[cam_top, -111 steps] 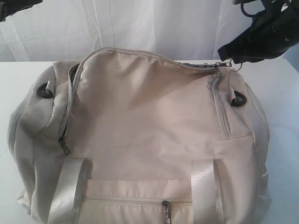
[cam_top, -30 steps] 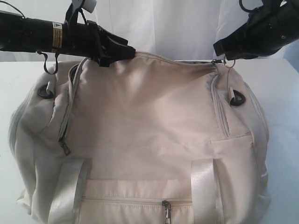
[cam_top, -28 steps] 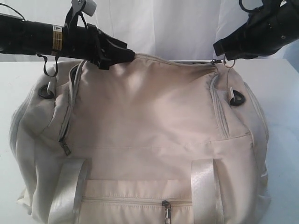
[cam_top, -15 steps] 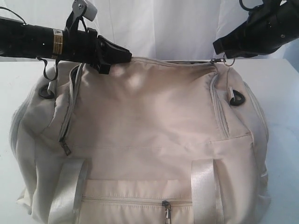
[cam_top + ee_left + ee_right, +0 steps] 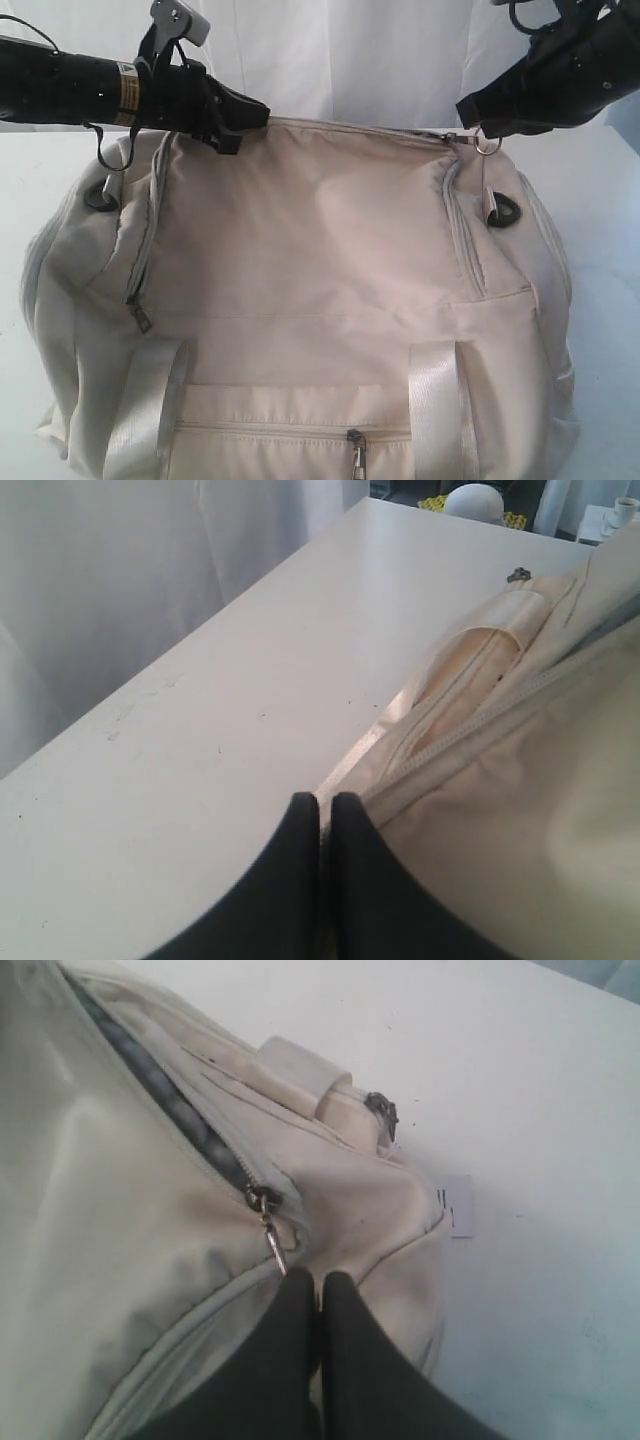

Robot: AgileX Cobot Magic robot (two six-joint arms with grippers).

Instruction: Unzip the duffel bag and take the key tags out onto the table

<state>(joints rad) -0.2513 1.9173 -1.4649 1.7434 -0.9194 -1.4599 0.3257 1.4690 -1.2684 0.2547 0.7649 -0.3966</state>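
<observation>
1. Cream duffel bag (image 5: 320, 260) lies on white counter (image 5: 612, 230).
2. Jaws of left tool (image 5: 324, 805) pressed together, pinching the bag's top edge at its left end.
3. Jaws of right tool (image 5: 320, 1280) pressed together on ring of zipper pull (image 5: 272, 1238).
4. Zipper partly open there, with grey lining visible.

There is one duffel bag (image 5: 320, 280) on one table (image 5: 610, 250). The bag shows two white straps (image 5: 145, 410) (image 5: 440, 410), left and right, and two black rings (image 5: 100, 195) (image 5: 503, 212). There are two grippers (image 5: 260, 108) (image 5: 466, 108) and one paper label (image 5: 458, 1205).
</observation>
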